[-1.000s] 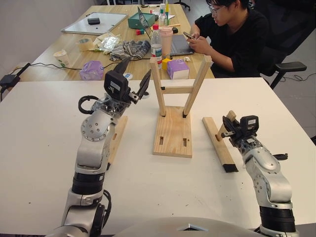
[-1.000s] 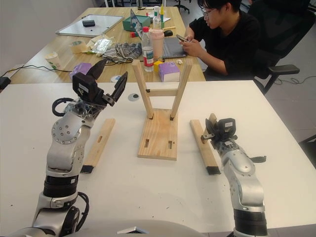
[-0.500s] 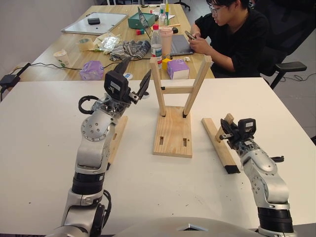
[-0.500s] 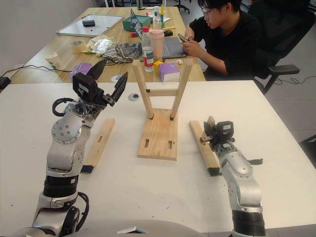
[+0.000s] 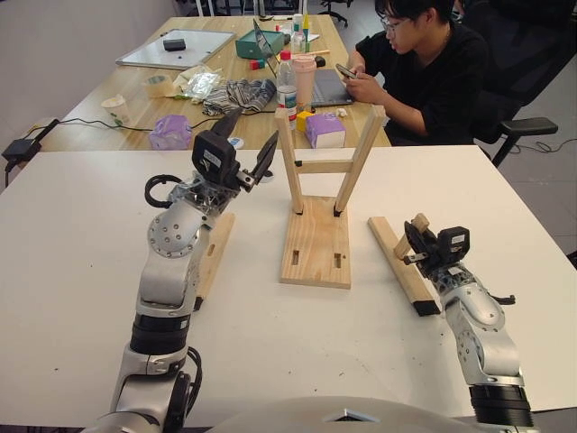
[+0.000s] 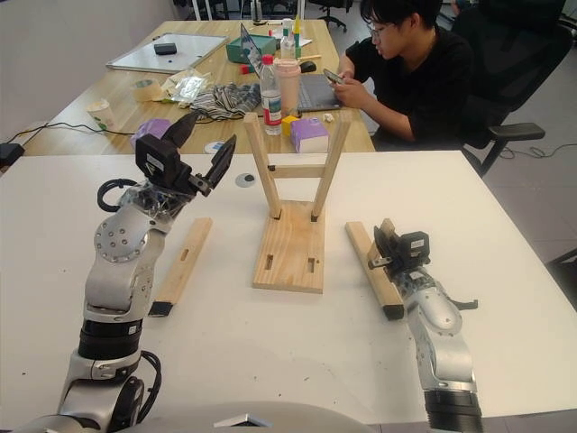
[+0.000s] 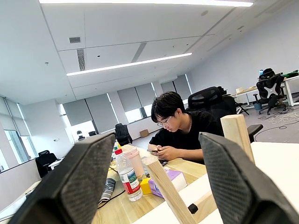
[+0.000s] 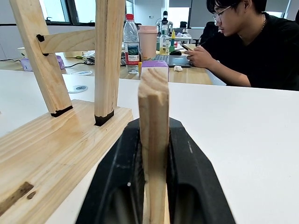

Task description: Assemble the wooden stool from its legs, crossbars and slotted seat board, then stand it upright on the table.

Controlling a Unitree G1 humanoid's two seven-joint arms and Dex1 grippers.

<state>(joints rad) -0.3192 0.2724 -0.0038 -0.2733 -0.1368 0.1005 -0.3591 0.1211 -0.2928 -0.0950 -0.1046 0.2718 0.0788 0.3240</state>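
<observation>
Wood like this probably handled as light, stiff and dry, not slippery, with the thin tenon ends as the weak spots, so a grip across the flat faces near mid-length looked soundest. The right gripper (image 5: 417,245) was closed on a short wooden piece (image 8: 153,116), pinching its two broad faces. The piece's long axis stood upright. It stood on the loose leg (image 5: 397,257), which lay flat on the table (image 5: 72,234) and pointed away from the robot. Whether the two were joined could not be told.

The seat board (image 5: 315,244) lay flat at centre. Two standing legs (image 5: 288,162) and a crossbar (image 5: 323,165) rose from its far slots. The left gripper (image 5: 248,135) hung wide open above a slotted bar (image 5: 215,248).
</observation>
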